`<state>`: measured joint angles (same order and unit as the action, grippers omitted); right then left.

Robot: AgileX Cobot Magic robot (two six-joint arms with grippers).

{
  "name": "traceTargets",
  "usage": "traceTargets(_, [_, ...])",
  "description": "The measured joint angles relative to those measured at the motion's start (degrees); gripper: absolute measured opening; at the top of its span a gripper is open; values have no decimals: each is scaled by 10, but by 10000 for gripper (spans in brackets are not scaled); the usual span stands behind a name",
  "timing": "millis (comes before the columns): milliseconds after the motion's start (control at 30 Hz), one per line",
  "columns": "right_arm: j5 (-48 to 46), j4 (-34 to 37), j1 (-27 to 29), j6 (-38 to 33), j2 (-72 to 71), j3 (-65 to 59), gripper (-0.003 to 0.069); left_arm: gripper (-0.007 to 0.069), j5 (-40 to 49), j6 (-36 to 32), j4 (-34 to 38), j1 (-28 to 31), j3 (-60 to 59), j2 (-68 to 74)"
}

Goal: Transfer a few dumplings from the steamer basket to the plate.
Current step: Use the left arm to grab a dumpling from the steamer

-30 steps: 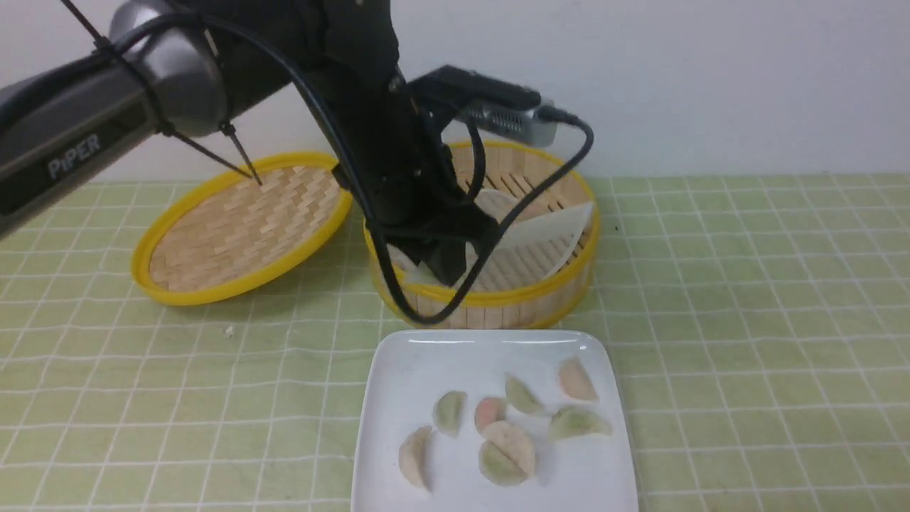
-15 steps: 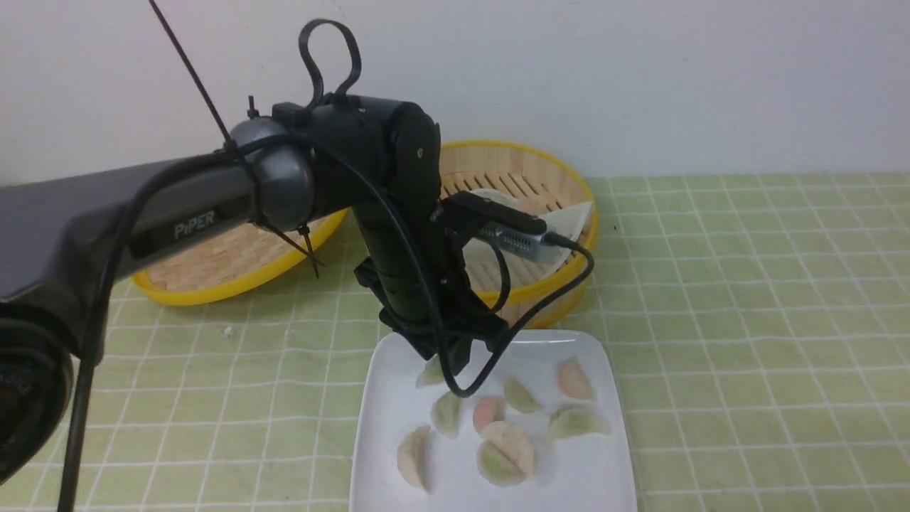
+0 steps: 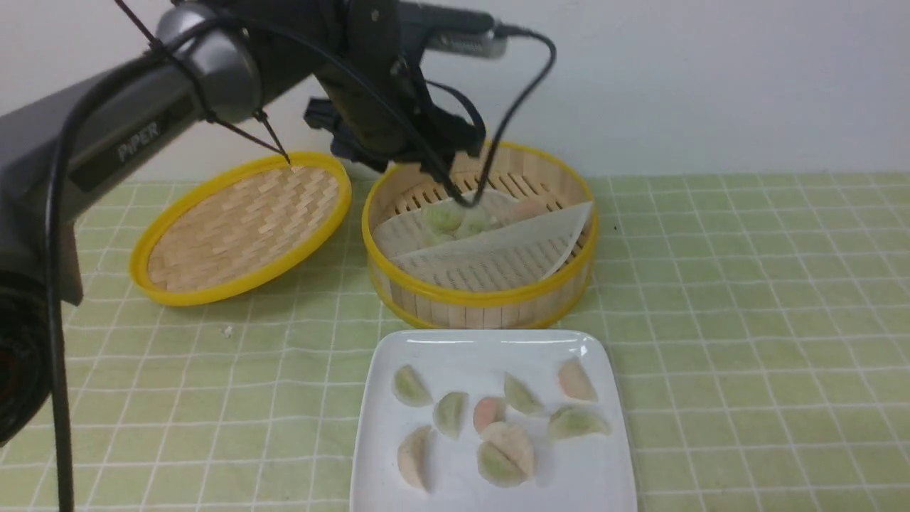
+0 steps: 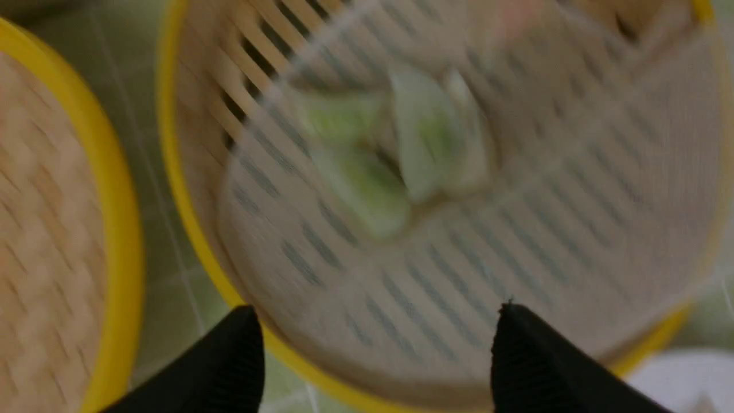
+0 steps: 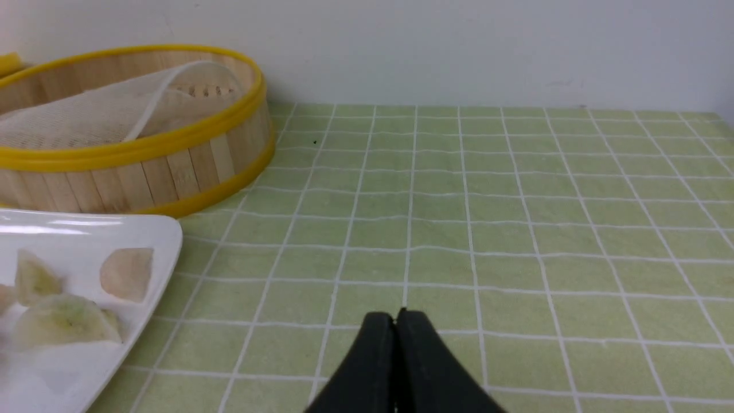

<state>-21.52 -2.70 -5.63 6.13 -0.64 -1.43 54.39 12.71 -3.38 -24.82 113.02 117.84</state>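
The steamer basket (image 3: 483, 295) stands mid-table with its white liner paper folded up. At least four dumplings lie in it: three pale green (image 3: 444, 215) (image 3: 473, 224) and a pinkish one (image 3: 526, 208). The left wrist view blurs the green ones (image 4: 367, 189). My left gripper (image 3: 405, 153) hangs above the basket's far left side. Seen from its own wrist, the left gripper (image 4: 378, 315) is open and empty. Several dumplings (image 3: 411, 386) rest on the white plate (image 3: 590, 483) in front of the basket. My right gripper (image 5: 395, 315) is shut, low over the cloth right of the plate (image 5: 160, 229).
The shallow woven lid (image 3: 242, 227) with a yellow rim lies left of the basket, tilted against the wall. A green checked cloth (image 3: 746, 320) covers the table. The left arm's cable (image 3: 490, 163) dangles above the basket. A pale wall runs close behind.
The left gripper carried a green dumpling from the basket to the plate and let it go at the plate's far left. It rose back over the basket, its jaws opening wide.
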Motion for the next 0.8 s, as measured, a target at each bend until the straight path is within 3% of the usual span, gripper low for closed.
traceTargets(267, [0, 0, 0, 0, 0, 0, -15, 456, -70, 5, 14, 16, 52, 109])
traceTargets(633, [0, 0, 0, 0, 0, 0, -15, 456, -70, 3, 58, 15, 56, 177])
traceTargets(800, [0, 0, 0, 0, 0, 0, -15, 395, -70, 3, 60, 15, 58, 184])
